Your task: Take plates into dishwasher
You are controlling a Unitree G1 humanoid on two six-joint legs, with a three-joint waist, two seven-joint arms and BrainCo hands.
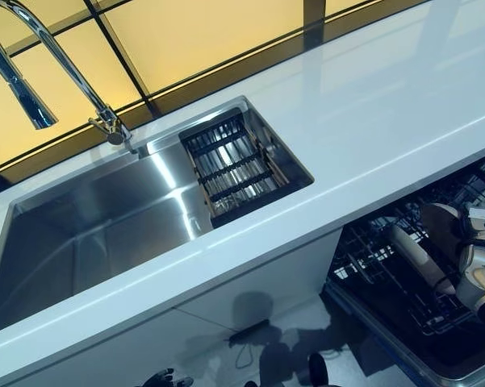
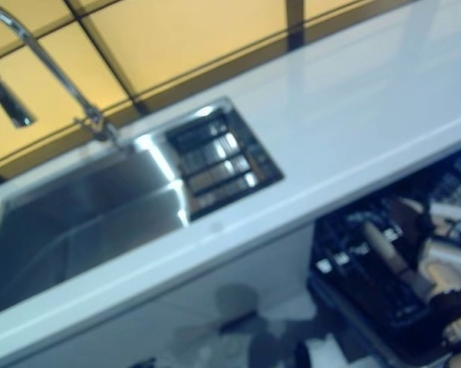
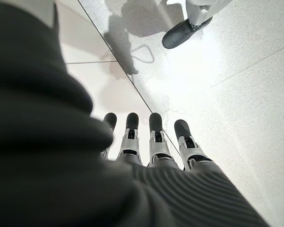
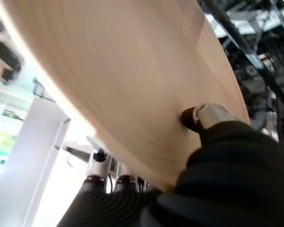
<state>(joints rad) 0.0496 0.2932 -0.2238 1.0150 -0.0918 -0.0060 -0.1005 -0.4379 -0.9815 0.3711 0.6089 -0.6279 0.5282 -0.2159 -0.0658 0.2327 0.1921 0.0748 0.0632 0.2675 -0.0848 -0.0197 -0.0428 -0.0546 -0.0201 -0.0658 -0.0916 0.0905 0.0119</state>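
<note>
Plate: we see a beige plate pinched in the right hand, thumb on its face and fingers behind its rim, held over the dishwasher rack.
Rack contents: one plate-like rim appears to stand in the rack already; the other pieces near it we cannot identify.
Left hand: the left hand hangs over the floor, fingers straight, holding nothing.
Sink: no dishes show in it.
Progress: we judge the task well along, with the held plate not yet slotted.
</note>
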